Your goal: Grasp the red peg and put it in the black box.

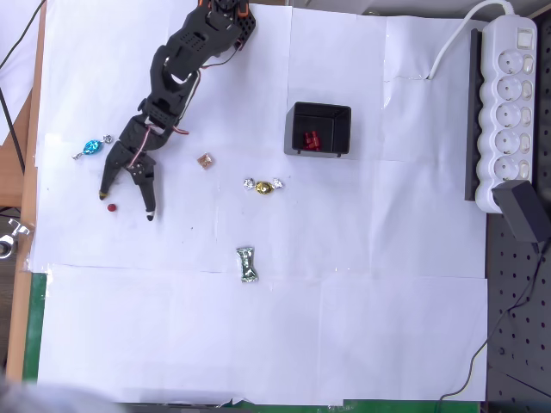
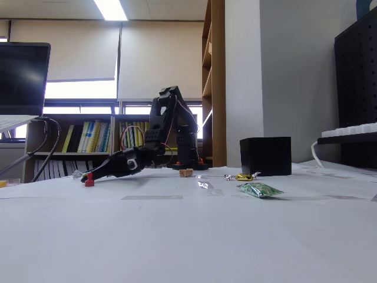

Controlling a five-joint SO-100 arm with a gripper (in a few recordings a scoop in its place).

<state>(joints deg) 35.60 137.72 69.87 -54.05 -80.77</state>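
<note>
fingers spread, straddling tiny dark-red peg on paper.

No text, label, brand or number can be read in either view. The books on the shelf in the fixed view perhaps have titles on their spines, but these are too small and blurred. The white power strip shows no marking.

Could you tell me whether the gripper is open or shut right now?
Open: in the overhead view the gripper has its fingers spread apart above the red peg, which lies between them.
</note>
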